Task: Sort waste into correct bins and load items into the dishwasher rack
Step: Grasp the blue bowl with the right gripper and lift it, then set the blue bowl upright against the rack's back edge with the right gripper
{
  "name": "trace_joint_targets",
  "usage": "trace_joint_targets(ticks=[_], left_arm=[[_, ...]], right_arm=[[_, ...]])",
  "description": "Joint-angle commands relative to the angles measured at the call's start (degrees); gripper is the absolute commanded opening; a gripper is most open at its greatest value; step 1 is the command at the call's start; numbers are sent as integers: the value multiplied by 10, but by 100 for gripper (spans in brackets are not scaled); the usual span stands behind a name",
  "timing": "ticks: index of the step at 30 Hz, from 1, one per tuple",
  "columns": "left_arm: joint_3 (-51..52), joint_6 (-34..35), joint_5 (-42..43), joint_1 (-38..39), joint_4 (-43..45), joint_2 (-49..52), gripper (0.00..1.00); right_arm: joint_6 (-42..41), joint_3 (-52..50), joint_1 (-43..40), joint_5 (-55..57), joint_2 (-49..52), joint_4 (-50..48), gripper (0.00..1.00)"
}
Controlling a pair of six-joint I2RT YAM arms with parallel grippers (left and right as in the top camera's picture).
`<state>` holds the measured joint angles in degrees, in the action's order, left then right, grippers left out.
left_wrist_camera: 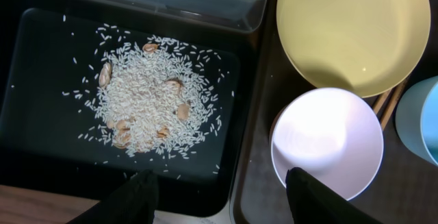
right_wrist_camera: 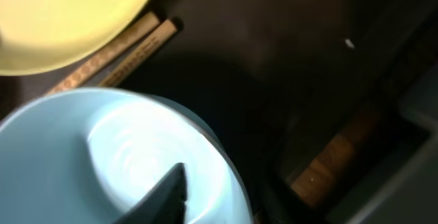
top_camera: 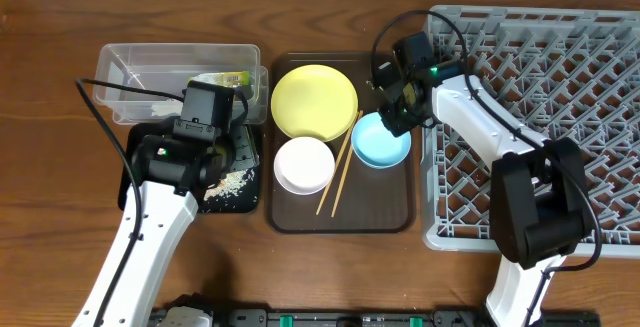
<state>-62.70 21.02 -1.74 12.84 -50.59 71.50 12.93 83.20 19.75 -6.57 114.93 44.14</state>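
Note:
My left gripper [top_camera: 215,152] [left_wrist_camera: 222,193] is open and empty, above the front edge of the black tray [left_wrist_camera: 41,114], which holds rice leftovers [left_wrist_camera: 147,101]. The green-and-yellow wrapper [top_camera: 222,79] lies in the clear tub [top_camera: 130,67]. My right gripper [top_camera: 392,115] [right_wrist_camera: 222,196] is at the far rim of the light blue bowl [top_camera: 381,145] [right_wrist_camera: 82,148]. One finger is inside the bowl and the other is lost in the dark. The yellow plate [top_camera: 313,102], white bowl [top_camera: 304,164] and chopsticks [top_camera: 340,167] lie on the brown tray. The cup is not in view.
The brown serving tray [top_camera: 385,212] sits in the middle. The grey dishwasher rack [top_camera: 560,97] stands right beside it on the right. The clear tub and black tray stand close together left of the brown tray. The wooden table [top_camera: 60,217] surrounds them.

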Motion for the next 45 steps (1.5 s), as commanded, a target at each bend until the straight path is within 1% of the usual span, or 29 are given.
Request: trace_joint_targets(ticks=[1, 2, 5, 9, 13, 20, 24, 27, 29, 31, 35, 40, 42, 45], left_arm=[[-5, 3, -9, -3, -2, 1, 63], [-5, 3, -9, -3, -2, 1, 63], [-5, 3, -9, -3, -2, 1, 63], [-5, 3, -9, -3, -2, 1, 63], [-5, 3, -9, -3, -2, 1, 63], [-5, 3, -9, -3, -2, 1, 63], [-5, 3, -9, -3, -2, 1, 63], [-5, 3, -9, -3, -2, 1, 63], [-5, 3, -9, -3, -2, 1, 63], [-5, 3, -9, -3, -1, 1, 63], [-5, 3, -9, -3, -1, 1, 63], [-5, 3, -9, -3, -1, 1, 63], [-5, 3, -9, -3, -1, 1, 63], [-5, 3, -9, -3, -1, 1, 64]], right_arm=[[-3, 3, 4, 10, 3, 7, 18], [-3, 3, 4, 10, 3, 11, 13], [-3, 3, 3, 14, 3, 21, 13], [-2, 3, -2, 45, 3, 46, 9], [-3, 3, -2, 63, 3, 58, 1], [-47, 11, -6, 63, -17, 56, 1], [-55, 26, -18, 65, -66, 45, 1], [-59, 31, -29, 82, -116, 13, 1], [-77, 31, -35, 124, -150, -18, 1], [-78, 31, -41, 176, -177, -47, 1], [-76, 31, -56, 316, -206, -105, 1], [-21, 30, -71, 492, -191, -182, 1], [5, 30, -74, 549, -176, -216, 1], [44, 30, -79, 603, -148, -270, 1]])
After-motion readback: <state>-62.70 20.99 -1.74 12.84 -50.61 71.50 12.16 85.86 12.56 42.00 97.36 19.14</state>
